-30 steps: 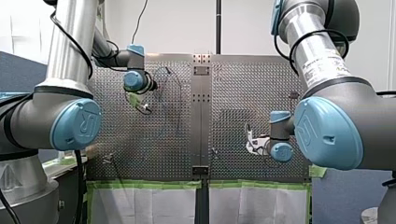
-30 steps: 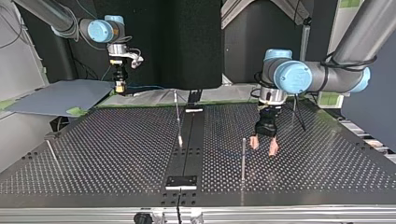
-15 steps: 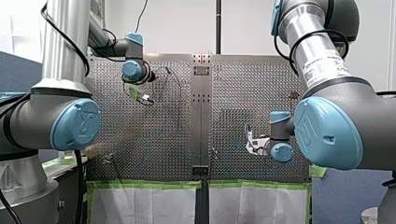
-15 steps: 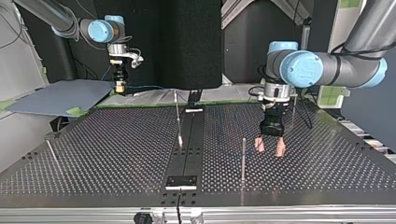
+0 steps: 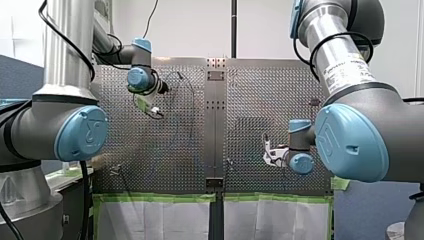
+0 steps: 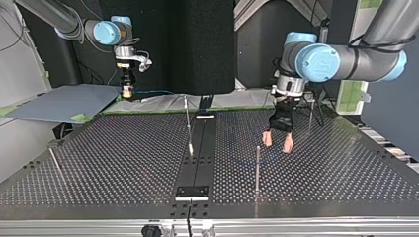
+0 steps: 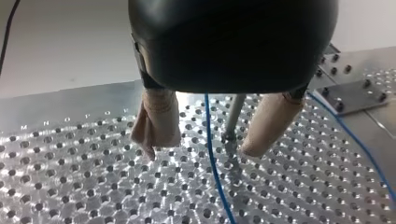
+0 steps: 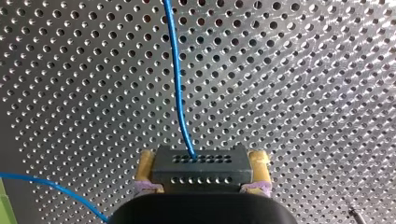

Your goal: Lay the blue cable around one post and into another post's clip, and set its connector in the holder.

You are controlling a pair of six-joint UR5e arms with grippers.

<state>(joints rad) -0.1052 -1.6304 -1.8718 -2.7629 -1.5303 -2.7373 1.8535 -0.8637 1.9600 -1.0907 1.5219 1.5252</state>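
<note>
Two hands on routing step: blue cable [image 7: 210, 158] looks already round post [image 7: 233, 116]; next move calls for backing open left hand away without snagging post. My left hand [image 7: 201, 145] wide open, empty, pads [image 7: 159, 121] astride cable, post just beyond. My right hand [image 8: 203, 169] clamped on connector [image 8: 201, 161], cable trailing across bench [image 8: 303, 93].

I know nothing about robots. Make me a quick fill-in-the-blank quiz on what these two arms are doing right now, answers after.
1. My right gripper is shut on a black connector, and the cable leaving it is ____ in colour.
2. My left gripper stands ____, holding nothing.
3. In the left wrist view, that cable passes ____ its two beige fingers.
Answers: blue; open; between.
</note>
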